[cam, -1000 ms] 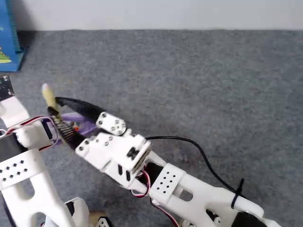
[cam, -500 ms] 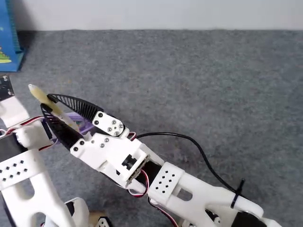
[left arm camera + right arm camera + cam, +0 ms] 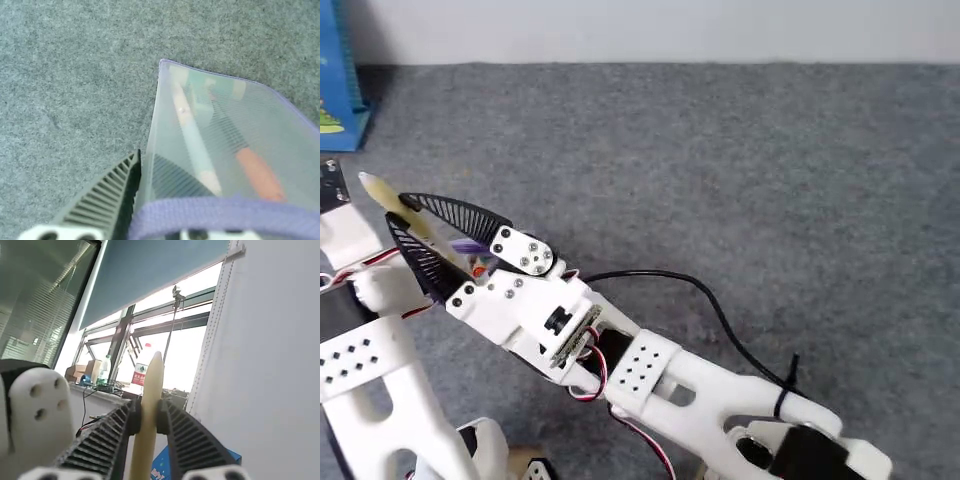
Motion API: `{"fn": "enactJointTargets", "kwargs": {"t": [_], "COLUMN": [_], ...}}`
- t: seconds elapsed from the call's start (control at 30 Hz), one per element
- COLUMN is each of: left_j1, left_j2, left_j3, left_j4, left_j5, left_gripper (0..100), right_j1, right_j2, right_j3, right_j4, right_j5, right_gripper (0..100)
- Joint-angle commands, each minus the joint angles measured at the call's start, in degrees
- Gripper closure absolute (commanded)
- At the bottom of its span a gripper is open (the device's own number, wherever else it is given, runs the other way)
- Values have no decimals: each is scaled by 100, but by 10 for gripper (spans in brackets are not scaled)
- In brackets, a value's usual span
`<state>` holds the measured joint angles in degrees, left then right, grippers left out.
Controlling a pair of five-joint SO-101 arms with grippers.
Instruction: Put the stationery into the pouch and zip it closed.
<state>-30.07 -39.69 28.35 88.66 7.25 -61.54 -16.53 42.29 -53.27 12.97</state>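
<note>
We see the right end effector (image 3: 395, 208) clenched on the cream stick (image 3: 378, 192), whose long axis runs along the jaws and pokes out past their tips. The pouch (image 3: 472, 245) lies back under those jaws, closer to the wrist than to the tips. So we reckon the stick must draw back and tip down to find the mouth. The left end effector (image 3: 140, 172) looks to be grasping the pouch rim. Since a second ago the right arm has swung left, stick and all.
</note>
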Motion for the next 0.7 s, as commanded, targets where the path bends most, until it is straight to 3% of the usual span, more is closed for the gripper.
{"fn": "enactJointTargets", "kwargs": {"t": [0.0,0.4,0.67], "left_j1": [-88,-88,-88], "left_j2": [44,44,44], "left_j3": [4,4,4], "left_j4": [-132,-123,-123], "left_j5": [-9,-9,0], "left_gripper": [989,989,989], "right_j1": [4,444,971], "right_j2": [-31,-875,-1147], "right_j3": [-105,1407,2066], "right_j4": [-259,-259,-66], "right_j5": [-35,-88,-1081], "right_gripper": [991,991,991]}}
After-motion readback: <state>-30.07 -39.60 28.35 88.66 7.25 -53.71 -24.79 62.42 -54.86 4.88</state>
